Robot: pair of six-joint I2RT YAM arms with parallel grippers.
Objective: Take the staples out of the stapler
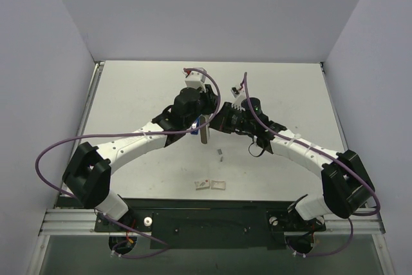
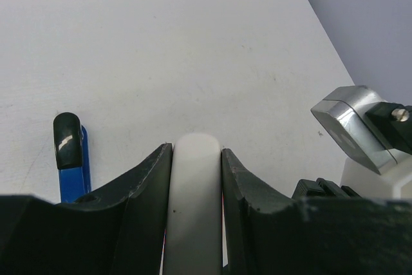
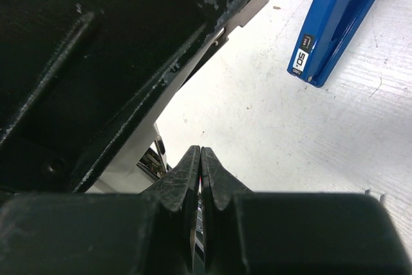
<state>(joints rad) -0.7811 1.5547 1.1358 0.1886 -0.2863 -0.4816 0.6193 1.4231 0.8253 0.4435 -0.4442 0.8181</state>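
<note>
Two white paper scraps [image 1: 203, 185] lie on the worktop [image 1: 141, 88] toward 6 o'clock from the stapler [image 1: 195, 127], well apart from it. Both arms reach inward and meet mid-worktop. The left hand [image 2: 196, 152] is clamped on a silvery-white object above the table, with the blue stapler at its 9 o'clock. The right hand [image 3: 201, 154] has its fingers pressed together and grips nothing; the stapler is at its 1 o'clock.

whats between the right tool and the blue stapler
Nothing: in the right wrist view only bare table shows between the shut right tool and the stapler.
</note>
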